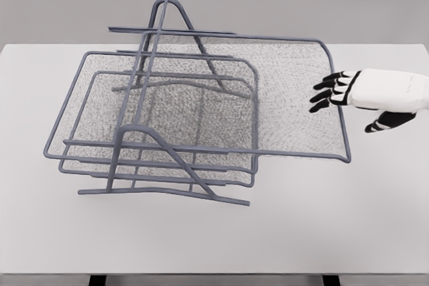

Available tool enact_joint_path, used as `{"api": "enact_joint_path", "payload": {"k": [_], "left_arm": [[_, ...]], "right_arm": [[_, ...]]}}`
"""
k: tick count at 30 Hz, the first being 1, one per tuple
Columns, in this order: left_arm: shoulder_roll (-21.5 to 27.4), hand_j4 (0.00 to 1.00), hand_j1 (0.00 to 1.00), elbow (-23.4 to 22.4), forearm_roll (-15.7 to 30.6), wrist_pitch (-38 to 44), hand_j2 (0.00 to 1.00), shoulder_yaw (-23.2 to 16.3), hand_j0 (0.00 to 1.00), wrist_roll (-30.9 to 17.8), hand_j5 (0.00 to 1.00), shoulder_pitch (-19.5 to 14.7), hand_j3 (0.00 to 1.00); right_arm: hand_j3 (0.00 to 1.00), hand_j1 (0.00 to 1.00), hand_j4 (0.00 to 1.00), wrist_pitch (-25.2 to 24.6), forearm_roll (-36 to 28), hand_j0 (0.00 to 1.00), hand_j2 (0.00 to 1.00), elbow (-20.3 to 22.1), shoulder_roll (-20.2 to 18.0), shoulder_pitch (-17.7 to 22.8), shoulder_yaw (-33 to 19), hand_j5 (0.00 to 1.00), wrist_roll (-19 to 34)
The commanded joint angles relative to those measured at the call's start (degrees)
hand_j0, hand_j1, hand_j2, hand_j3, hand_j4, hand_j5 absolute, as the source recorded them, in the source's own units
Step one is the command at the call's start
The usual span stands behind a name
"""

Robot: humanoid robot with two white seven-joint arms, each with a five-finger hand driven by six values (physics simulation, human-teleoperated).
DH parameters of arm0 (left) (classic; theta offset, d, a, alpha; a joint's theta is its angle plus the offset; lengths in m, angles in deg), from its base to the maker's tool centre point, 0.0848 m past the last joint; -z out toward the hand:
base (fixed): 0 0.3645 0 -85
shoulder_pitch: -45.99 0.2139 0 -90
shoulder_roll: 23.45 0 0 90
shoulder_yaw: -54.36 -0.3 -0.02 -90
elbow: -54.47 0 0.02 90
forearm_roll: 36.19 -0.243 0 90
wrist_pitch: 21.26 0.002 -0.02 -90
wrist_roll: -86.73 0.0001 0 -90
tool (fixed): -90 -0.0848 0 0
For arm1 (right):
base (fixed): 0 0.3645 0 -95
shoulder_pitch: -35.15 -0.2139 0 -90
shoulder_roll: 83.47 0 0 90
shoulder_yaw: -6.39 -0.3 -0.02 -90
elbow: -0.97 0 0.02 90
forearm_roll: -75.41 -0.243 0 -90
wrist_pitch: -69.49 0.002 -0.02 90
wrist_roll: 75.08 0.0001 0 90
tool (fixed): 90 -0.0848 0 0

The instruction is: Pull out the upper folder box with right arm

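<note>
A grey wire-mesh folder rack (154, 159) stands on the white table (375, 219), left of the middle. Its upper tray (295, 98) sticks out to the right, well past the lower trays (100, 112), with its rounded rim (343, 135) nearest my hand. My right hand (338, 95) comes in from the right edge at the height of that tray. Its black fingers are spread and hold nothing; the fingertips hover over the tray's right rim, and I cannot tell whether they touch it. The left arm does not show.
The rack's two A-shaped end frames (171, 15) rise at the back and the front. Bare table top lies to the right of the tray and along the front edge.
</note>
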Motion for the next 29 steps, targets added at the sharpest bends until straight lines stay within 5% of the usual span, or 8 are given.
{"api": "enact_joint_path", "payload": {"k": [1,20,29], "left_arm": [[0.0,1.0,1.0,0.02,0.03,0.0,1.0,0.0,1.0,0.0,1.0,0.0,1.0],[0.0,1.0,1.0,0.02,0.03,0.0,1.0,0.0,1.0,-0.09,1.0,0.0,1.0],[0.0,1.0,1.0,0.02,0.03,0.0,1.0,0.0,1.0,0.0,1.0,0.0,1.0]], "right_arm": [[1.0,1.0,1.0,1.21,12.65,1.0,1.0,-1.06,-0.71,0.0,0.44,1.0,0.01],[1.0,1.0,1.0,1.21,5.44,1.0,1.0,2.55,-7.65,-0.79,-5.62,1.0,-0.08],[1.0,1.0,1.0,1.21,2.36,1.0,1.0,3.25,-3.0,-1.05,-7.47,1.0,-0.08]]}}
